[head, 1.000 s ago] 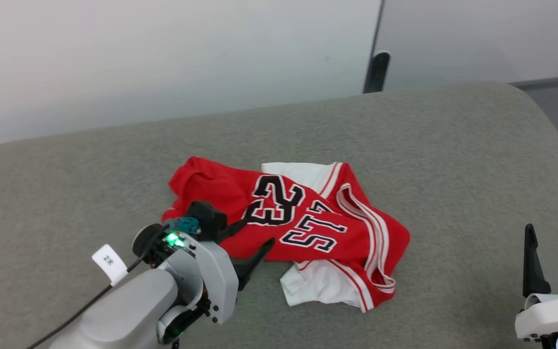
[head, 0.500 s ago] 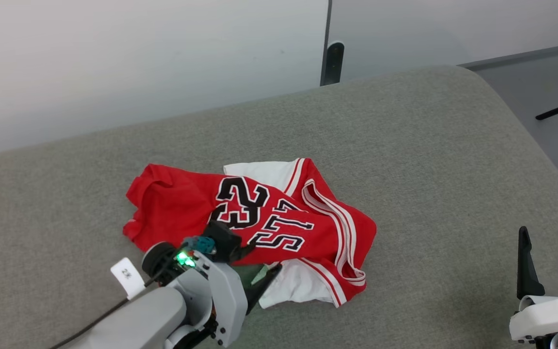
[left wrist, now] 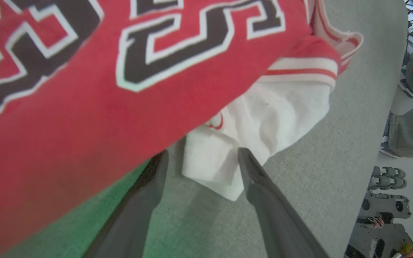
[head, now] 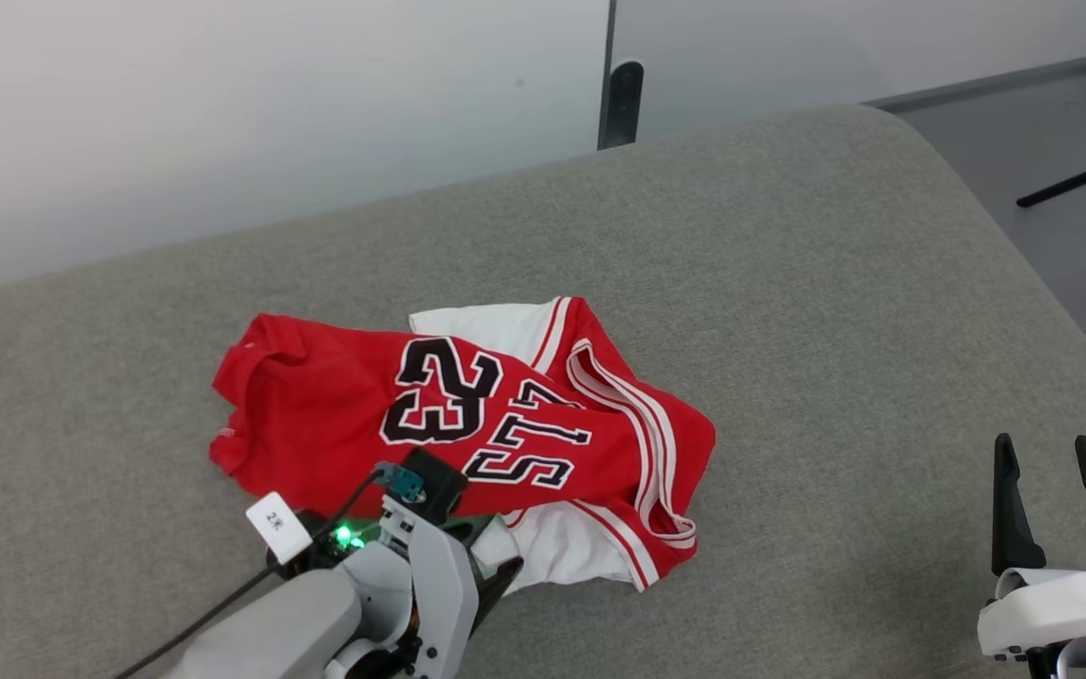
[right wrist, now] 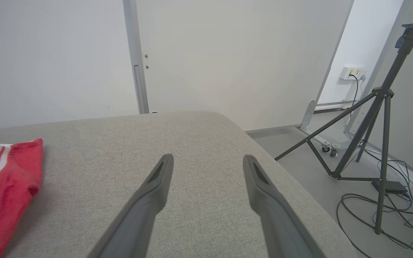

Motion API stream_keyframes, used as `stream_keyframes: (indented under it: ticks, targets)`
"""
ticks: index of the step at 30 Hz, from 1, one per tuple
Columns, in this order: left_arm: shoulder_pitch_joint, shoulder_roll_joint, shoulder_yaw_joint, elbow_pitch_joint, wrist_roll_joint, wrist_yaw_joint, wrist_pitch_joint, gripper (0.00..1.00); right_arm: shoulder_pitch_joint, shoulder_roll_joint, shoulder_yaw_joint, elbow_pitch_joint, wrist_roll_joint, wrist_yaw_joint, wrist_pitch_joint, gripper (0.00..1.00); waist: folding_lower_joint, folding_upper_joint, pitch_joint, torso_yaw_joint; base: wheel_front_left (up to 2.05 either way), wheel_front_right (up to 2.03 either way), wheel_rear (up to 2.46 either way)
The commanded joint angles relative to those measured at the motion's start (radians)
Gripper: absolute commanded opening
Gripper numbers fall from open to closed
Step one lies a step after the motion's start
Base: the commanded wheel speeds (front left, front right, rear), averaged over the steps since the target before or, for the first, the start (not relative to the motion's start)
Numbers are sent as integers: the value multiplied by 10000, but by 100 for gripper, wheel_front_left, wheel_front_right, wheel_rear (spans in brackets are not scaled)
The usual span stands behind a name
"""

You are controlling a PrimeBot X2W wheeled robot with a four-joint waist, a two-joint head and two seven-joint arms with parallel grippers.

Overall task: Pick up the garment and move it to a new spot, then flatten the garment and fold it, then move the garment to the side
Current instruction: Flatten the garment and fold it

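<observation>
The garment, a red jersey with white sleeves, striped trim and black "23" lettering, lies crumpled on the grey padded surface. My left gripper is at the garment's near edge. In the left wrist view this gripper is open, its fingers straddling a corner of the white sleeve below the red body. My right gripper hovers open at the lower right, well clear of the garment. In the right wrist view its gripper holds nothing, and the garment's edge lies far left.
A pale wall with a dark post stands behind the surface. The surface's rounded right edge drops to grey floor. A tripod and cables stand on the floor to the right. A person's trouser legs show beyond the surface's edge.
The head camera has turned, shifting the whole picture left. My left gripper has moved along the garment's near edge from the red hem to the white sleeve. The right gripper stays open.
</observation>
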Motion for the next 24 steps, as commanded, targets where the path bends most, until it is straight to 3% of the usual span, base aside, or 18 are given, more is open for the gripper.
stream_keyframes:
  ticks: [1,10,11,12,14,16,24]
  targets:
    - [133,-58,32,76,-174,31,117,100,-45,7,-5,21,67,38,-43,100,1,-1,66,-69,0,0,0]
    - [70,-267,75,893,-990,-191,1192,100,-147,70,12,57,73,36,-108,100,1,-1,279,-219,0,0,0]
    - [60,-304,50,958,-1015,-203,1296,96,-154,74,20,70,75,36,-101,100,1,-1,290,-232,0,0,0]
    - [63,-342,66,1048,-1105,-229,1385,84,-158,78,24,79,77,38,-108,100,1,-1,299,-239,0,0,0]
    - [63,-417,-1,1182,-1244,-292,1687,33,-165,83,22,97,83,36,-123,100,1,-1,312,-240,0,0,0]
    - [112,-482,3,1308,-1450,-325,1974,0,-192,61,6,137,104,38,-136,100,1,-1,323,-231,0,0,0]
    - [27,-292,-125,1345,-1861,-463,2923,0,-265,-15,-58,277,102,36,-155,100,1,-1,259,-19,0,0,0]
